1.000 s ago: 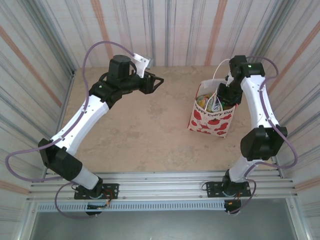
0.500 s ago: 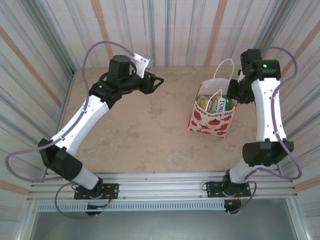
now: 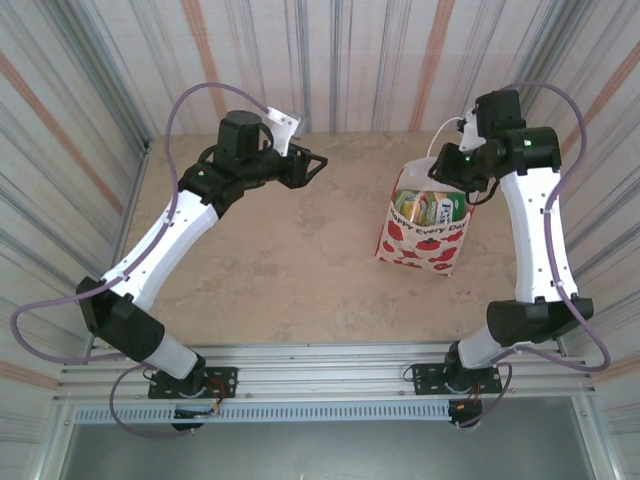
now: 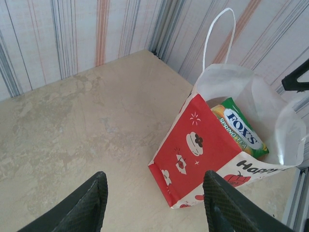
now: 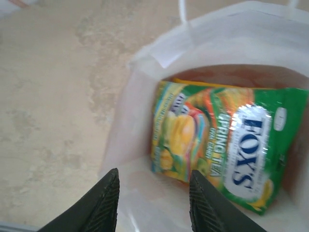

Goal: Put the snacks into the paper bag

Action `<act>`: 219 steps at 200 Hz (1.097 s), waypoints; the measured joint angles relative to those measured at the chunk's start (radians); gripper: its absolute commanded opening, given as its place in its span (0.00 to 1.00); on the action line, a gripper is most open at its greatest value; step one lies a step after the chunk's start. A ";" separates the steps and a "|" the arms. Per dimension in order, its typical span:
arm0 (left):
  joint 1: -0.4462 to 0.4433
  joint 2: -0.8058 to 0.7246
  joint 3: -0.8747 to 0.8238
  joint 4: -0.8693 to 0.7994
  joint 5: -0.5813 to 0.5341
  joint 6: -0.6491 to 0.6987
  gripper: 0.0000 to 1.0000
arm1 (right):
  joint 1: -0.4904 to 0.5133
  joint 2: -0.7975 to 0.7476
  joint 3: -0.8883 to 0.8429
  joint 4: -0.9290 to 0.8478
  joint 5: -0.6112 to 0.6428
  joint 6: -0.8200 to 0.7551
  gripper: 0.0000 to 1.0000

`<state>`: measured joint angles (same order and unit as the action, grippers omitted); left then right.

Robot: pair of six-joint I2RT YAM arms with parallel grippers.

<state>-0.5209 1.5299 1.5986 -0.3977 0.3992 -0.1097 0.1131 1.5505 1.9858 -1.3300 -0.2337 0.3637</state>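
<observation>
Shows the paper bag [image 3: 420, 242] standing upright on the table [image 3: 280, 260], right of centre toward the far side, mouth open, white inside, one side panel red with small cartoon prints, the front white with red apples and black "Happy" lettering, a white cord handle [image 4: 227, 8] arching above the rim. Holds the snacks [image 3: 430, 208] within: a glossy green-yellow "Fox's Spring Tea" packet [image 5: 241, 154] uppermost, printed face up, with the orange-yellow edge of another packet [image 4: 217, 112] peeking from behind it.

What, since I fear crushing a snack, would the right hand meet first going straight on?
Probably the green Fox's packet inside the paper bag; the right hand points into its open mouth, depth unclear.
</observation>
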 measured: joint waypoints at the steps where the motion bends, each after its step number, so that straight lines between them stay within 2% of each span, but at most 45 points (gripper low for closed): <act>1: 0.000 0.000 0.000 0.000 0.000 0.000 0.55 | 0.002 0.000 0.000 0.002 -0.002 0.004 0.52; 16: 0.000 0.000 -0.005 -0.002 0.000 -0.002 0.55 | 0.050 0.021 0.000 0.025 -0.019 0.028 0.57; 42: 0.000 0.000 -0.005 -0.002 0.003 -0.008 0.55 | 0.123 0.076 0.001 0.036 -0.025 0.063 0.59; 74: 0.000 0.000 -0.005 -0.003 0.003 -0.008 0.55 | 0.149 0.133 0.002 0.043 0.003 0.100 0.60; 150: 0.011 0.000 -0.005 -0.026 0.000 0.000 0.55 | 0.188 0.256 0.002 0.039 0.055 0.126 0.54; 170: 0.018 0.000 -0.006 -0.025 0.000 0.001 0.55 | 0.201 0.279 0.002 0.039 0.066 0.126 0.47; 202: 0.035 0.000 -0.016 -0.025 0.002 0.001 0.55 | 0.221 0.288 0.002 0.038 0.094 0.132 0.23; 219: 0.040 0.000 -0.023 -0.025 0.003 0.001 0.55 | 0.232 0.288 0.003 0.040 0.105 0.137 0.14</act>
<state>-0.4812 1.5299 1.5761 -0.4229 0.4023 -0.1085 0.3450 1.8381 1.9888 -1.2903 -0.1287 0.5007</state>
